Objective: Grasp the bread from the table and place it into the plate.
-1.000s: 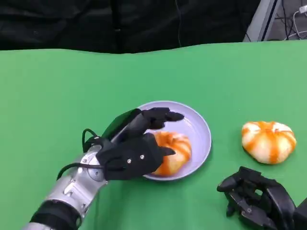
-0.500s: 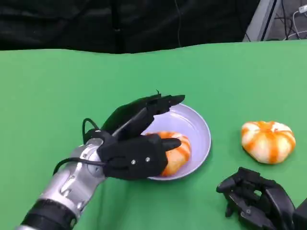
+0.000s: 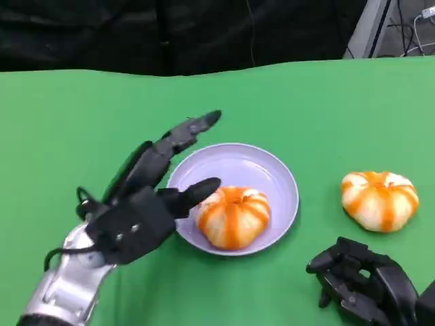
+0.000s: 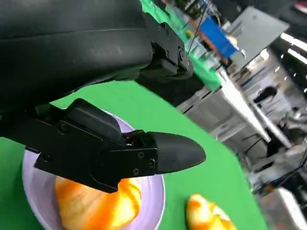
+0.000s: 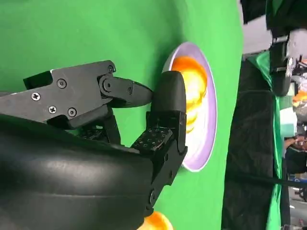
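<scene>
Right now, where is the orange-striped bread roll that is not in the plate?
In the head view, the loose orange-striped bread roll lies on the green table, right of the lilac plate, just beyond the right hand.

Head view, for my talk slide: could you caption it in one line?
Left hand open beside the plate holding one bread; second bread on table.

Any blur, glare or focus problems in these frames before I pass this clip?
Head view: even lighting, sharp; bread on the plate casts only a soft shadow; left hand slightly soft. Left wrist view: the background is blurred with bright glare, the hand's shell dark and close. Right wrist view: right hand sharp, plate slightly soft, far edge blurred.
</scene>
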You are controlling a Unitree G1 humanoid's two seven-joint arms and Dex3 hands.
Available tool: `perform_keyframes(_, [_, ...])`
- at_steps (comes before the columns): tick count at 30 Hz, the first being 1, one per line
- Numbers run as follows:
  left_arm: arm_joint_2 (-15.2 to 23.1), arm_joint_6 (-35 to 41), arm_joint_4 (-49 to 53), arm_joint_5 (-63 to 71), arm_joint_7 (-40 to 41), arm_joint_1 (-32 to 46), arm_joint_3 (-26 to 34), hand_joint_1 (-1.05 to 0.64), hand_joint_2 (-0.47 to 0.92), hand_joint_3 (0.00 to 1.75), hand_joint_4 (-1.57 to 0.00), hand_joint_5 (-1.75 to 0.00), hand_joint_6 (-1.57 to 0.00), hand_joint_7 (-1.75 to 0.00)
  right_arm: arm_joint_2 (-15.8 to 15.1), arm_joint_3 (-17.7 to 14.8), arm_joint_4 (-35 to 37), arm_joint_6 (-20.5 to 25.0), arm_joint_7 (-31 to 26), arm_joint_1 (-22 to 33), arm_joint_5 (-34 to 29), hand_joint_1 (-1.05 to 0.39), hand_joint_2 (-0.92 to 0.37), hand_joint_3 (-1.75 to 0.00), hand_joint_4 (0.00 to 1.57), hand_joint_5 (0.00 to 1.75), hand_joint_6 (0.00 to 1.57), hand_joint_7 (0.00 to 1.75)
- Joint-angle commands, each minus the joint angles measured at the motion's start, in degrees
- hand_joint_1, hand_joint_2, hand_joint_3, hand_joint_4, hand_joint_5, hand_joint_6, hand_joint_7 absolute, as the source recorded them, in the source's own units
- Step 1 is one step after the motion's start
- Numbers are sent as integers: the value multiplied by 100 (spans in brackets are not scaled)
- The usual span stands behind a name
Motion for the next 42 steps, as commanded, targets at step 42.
perform_keyframes(42, [-176, -663, 518, -4375, -3509, 2158, 3091, -57, 92, 26, -75, -5, -56, -2, -230, -157, 100, -1, 252, -70, 241, -28, -92, -45, 67, 175, 75, 112])
